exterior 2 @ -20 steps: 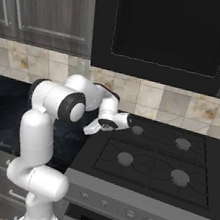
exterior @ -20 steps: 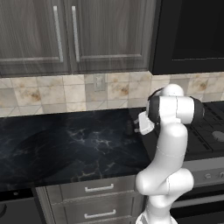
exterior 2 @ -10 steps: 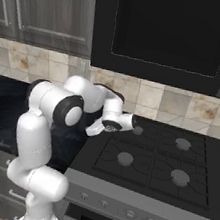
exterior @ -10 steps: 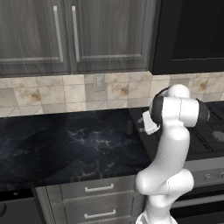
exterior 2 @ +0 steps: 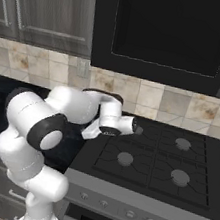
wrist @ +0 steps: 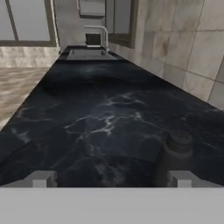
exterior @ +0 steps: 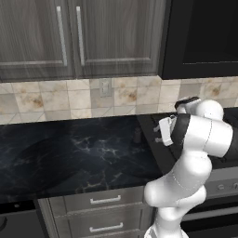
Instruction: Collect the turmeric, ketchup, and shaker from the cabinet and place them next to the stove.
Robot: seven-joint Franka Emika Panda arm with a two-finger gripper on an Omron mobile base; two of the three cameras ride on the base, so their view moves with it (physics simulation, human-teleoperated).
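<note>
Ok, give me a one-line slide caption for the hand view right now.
Open pincer low over the black marble counter, the dark shaker standing just ahead beside the tiled wall.

No legible text or labels anywhere.

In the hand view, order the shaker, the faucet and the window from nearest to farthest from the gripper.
1. The shaker: upright on the dark counter, just beyond the open gripper, beside one fingertip.
2. The faucet: at the counter's far end, over the sink.
3. The window: beyond the faucet, on the far wall.
</note>
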